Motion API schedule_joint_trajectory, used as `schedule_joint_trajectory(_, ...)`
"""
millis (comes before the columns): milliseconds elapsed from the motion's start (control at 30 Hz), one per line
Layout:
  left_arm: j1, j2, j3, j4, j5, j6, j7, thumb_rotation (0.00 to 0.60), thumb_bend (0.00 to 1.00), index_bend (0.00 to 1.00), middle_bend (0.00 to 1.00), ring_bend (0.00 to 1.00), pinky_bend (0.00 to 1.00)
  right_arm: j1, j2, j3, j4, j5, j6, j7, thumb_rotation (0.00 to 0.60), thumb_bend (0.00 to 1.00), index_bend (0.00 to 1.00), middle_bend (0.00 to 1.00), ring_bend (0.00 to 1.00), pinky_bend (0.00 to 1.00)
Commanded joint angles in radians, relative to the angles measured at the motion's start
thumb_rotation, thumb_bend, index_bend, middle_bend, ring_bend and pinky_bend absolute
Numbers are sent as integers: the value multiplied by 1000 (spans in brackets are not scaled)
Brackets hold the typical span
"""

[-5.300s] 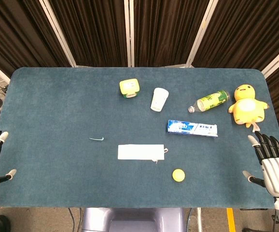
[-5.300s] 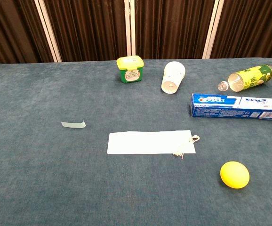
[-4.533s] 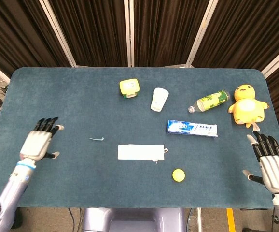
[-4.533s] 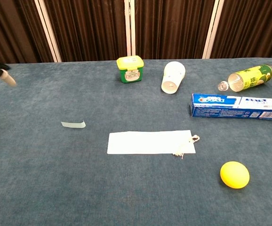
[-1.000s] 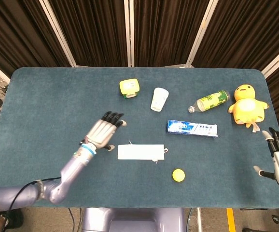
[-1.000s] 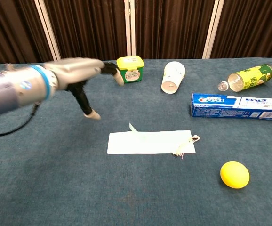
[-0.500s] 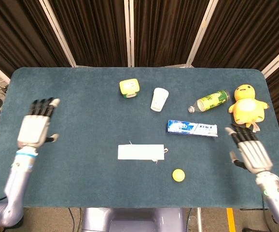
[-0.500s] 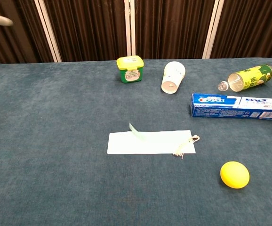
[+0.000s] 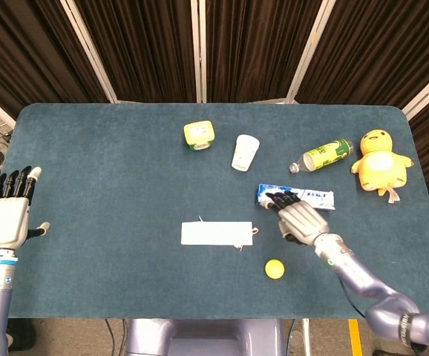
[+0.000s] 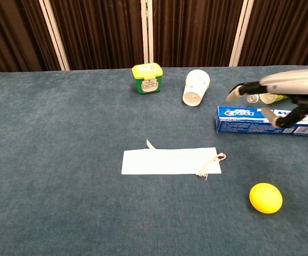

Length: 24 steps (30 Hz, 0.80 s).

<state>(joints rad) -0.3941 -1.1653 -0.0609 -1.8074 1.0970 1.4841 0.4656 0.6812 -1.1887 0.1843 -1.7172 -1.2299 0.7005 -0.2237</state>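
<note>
My right hand (image 9: 298, 217) (image 10: 282, 93) hovers flat and open over the blue toothpaste box (image 9: 307, 196) (image 10: 250, 118), its fingers spread toward the box's left end, holding nothing. My left hand (image 9: 7, 216) is raised open at the table's left edge, fingers apart, empty; the chest view does not show it. A white paper strip (image 9: 216, 233) (image 10: 167, 161) lies mid-table with a small pale green slip (image 10: 151, 144) at its upper left edge and a bit of string (image 10: 210, 166) at its right end. A yellow ball (image 9: 274, 268) (image 10: 266, 198) lies to the strip's right front.
Along the back lie a yellow-lidded green tub (image 9: 198, 136) (image 10: 147, 78), a tipped white paper cup (image 9: 245, 152) (image 10: 195, 87), a lying green bottle (image 9: 322, 155) and a yellow plush chick (image 9: 380, 163). The table (image 9: 88, 170) is covered in blue cloth.
My right hand swept in from the table's right edge to above the toothpaste box. My left hand drew back to the left edge. The green slip now lies at the paper strip.
</note>
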Motion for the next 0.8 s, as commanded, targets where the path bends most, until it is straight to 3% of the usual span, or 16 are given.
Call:
schedule_joint_trajectory(33, 11, 1, -1, -6, 16, 7, -3, 600, 0, 0, 0, 0, 0, 60, -50, 4, 4, 69, -46, -63, 600, 746, 155, 0, 0, 0)
schedule_joint_trajectory(300, 27, 10, -12, -5, 32, -11, -14, 600, 0, 0, 0, 0, 0, 163, -206, -31, 66, 184, -13, -221, 600, 798, 195, 0, 0, 0)
schedule_joint_trajectory(467, 27, 15, -23, 9, 18, -43, -18, 600, 0, 0, 0, 0, 0, 184, -282, -58, 114, 222, 7, -250, 600, 808, 212, 0, 0, 0)
schedule_joint_trajectory(800, 34, 23, -43, 15, 15, -71, -38, 600, 0, 0, 0, 0, 0, 216, -334, -81, 163, 270, 23, -269, 600, 824, 224, 0, 0, 0)
